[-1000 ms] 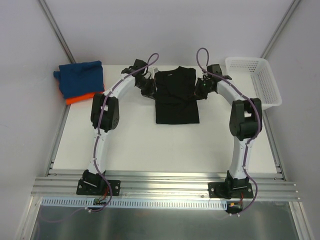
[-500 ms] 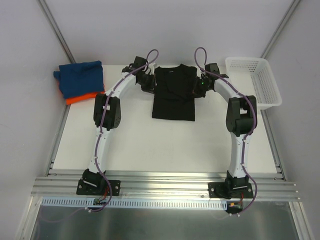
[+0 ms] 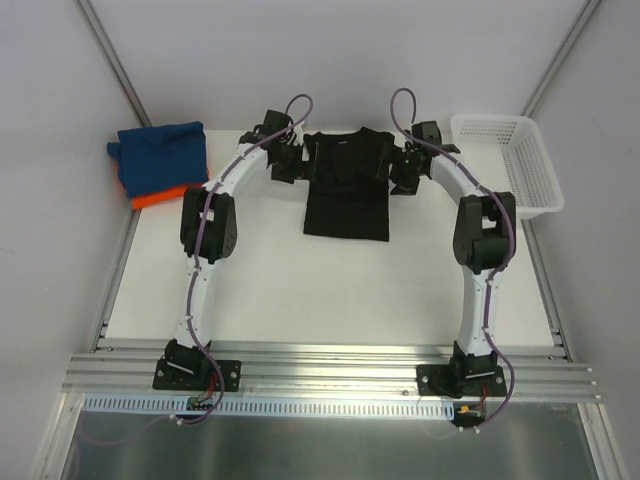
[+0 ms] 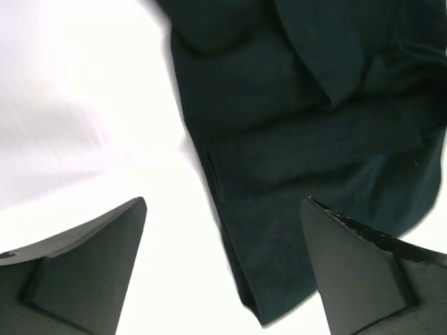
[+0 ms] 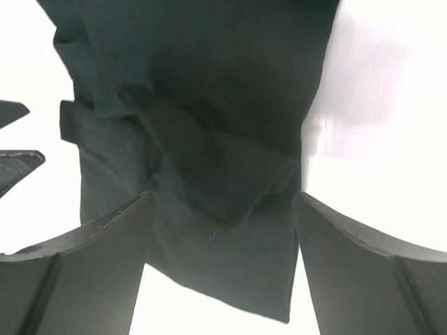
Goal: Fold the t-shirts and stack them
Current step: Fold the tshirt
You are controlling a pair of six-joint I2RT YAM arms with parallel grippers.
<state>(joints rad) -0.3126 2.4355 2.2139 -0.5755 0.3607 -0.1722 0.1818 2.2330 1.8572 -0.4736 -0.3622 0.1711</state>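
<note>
At the far middle of the table (image 3: 300,290) lay the black t-shirt (image 3: 345,190), flat, collar at the far end and hem toward the near side, so its long axis ran far to near. Both sleeves looked tucked in over the body; the wrist views showed folded flaps lying on the chest.

The left gripper (image 4: 225,202) hung just off the shirt's left shoulder edge with its jaws spread wide and nothing held. In its own view the shirt's left border ran up between the two fingers (image 4: 84,272). The right gripper (image 5: 225,195) mirrored it at the right shoulder, also gaping and empty, cloth filling most of the gap in view. Whether either touched the fabric couldn't be told.

Neither arm was nearer; they flanked the far end evenly, the shirt between them. Probably the next fold goes along the long axis, far end brought toward the near hem, so each jaw needs its shoulder corner pinched first.

Far left, well apart, the blue t-shirt (image 3: 160,155) sat folded on top of the orange t-shirt (image 3: 160,198). A white mesh basket (image 3: 520,170) stood at the far right.
</note>
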